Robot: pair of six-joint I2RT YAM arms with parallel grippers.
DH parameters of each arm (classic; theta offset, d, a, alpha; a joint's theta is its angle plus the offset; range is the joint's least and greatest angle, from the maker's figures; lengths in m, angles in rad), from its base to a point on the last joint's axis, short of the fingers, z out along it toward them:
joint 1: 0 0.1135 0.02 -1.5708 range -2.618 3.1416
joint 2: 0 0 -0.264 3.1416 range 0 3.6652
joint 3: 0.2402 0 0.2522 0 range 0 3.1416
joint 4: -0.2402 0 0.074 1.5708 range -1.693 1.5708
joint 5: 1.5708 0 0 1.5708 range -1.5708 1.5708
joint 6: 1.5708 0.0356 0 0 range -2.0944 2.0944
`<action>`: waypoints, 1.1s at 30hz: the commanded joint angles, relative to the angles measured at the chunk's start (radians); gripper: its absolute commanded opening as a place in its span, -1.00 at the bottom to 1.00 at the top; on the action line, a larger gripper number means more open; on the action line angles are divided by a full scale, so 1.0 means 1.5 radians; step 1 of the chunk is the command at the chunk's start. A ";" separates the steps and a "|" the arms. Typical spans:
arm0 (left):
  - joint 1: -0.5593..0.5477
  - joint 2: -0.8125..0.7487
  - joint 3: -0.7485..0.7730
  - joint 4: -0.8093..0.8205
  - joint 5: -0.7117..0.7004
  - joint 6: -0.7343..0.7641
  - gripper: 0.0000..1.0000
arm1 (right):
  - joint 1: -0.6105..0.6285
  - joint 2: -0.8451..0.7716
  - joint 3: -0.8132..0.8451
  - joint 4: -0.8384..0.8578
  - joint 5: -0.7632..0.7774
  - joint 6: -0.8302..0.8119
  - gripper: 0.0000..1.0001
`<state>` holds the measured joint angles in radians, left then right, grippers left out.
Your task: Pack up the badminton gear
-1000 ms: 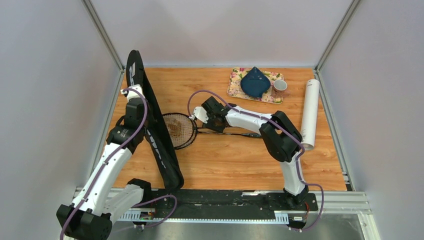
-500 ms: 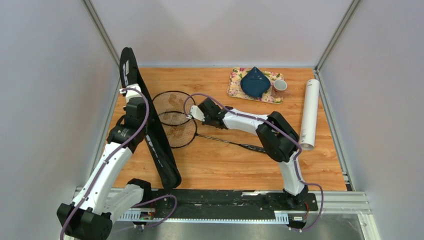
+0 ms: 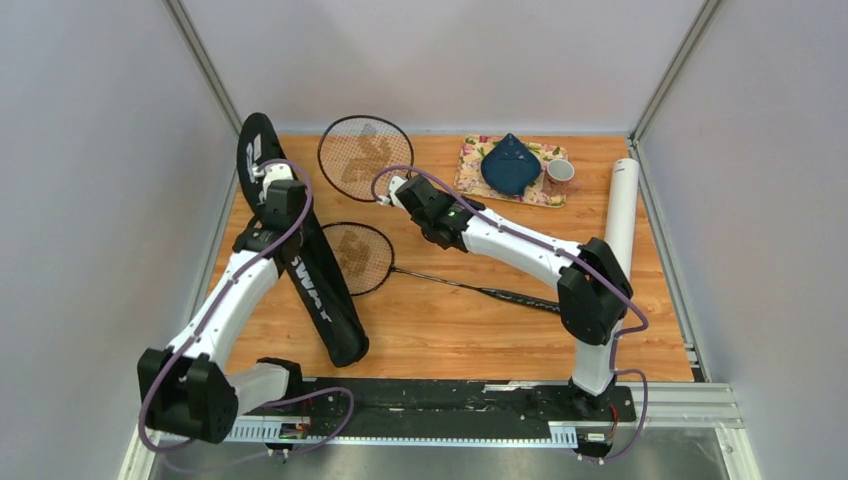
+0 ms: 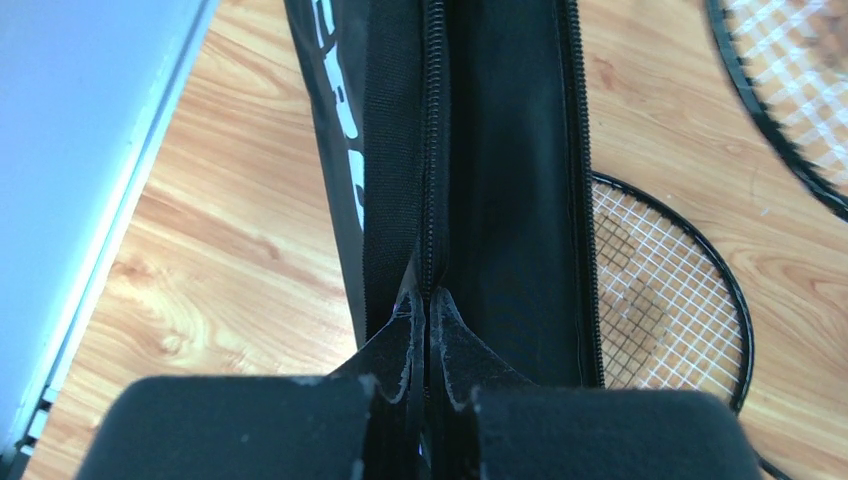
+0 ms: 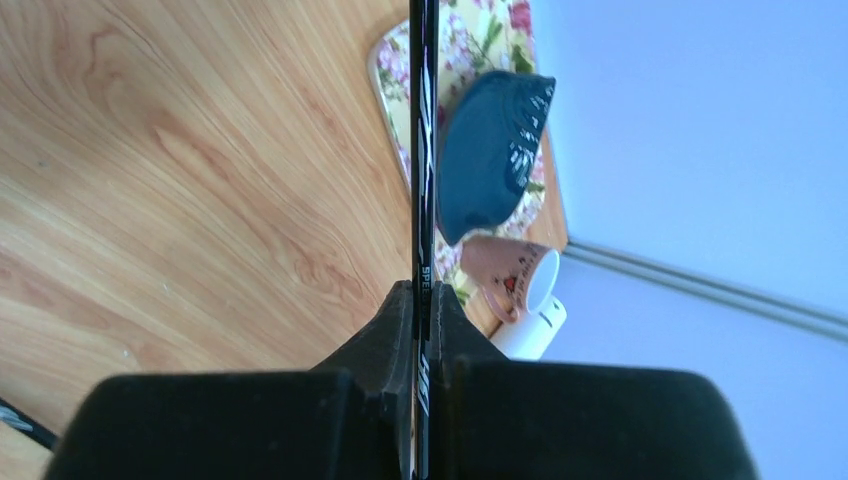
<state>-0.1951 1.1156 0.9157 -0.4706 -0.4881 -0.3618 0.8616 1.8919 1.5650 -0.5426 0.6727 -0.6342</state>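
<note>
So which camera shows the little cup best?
The right wrist view: the cup fills more of the picture, so its printed side and rim show. The top view shows it small; the left wrist view misses it.

Ahead of the right gripper (image 5: 422, 300) jaws, a floral tray (image 5: 475, 35) lies on the wooden table (image 5: 180, 150). A blue cloth (image 5: 490, 150) rests on it, right of the jaws, and a small cup (image 5: 515, 275) is nearest them.

Left arm (image 3: 232, 295): stretched forward along its own side; left gripper (image 4: 428, 312) pinched closed. Right arm (image 3: 520, 250): elbow bent, reaching forward-left; right gripper (image 5: 424, 300) clamped closed.
</note>
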 commanded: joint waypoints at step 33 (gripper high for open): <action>0.022 0.022 -0.109 0.340 0.467 -0.153 -1.00 | 0.162 0.130 0.293 -0.332 0.056 0.262 -1.00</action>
<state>-0.1677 1.2278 0.8299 -0.1726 -0.0101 -0.5014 1.0977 2.0186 1.7634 -0.9096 0.7673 -0.3676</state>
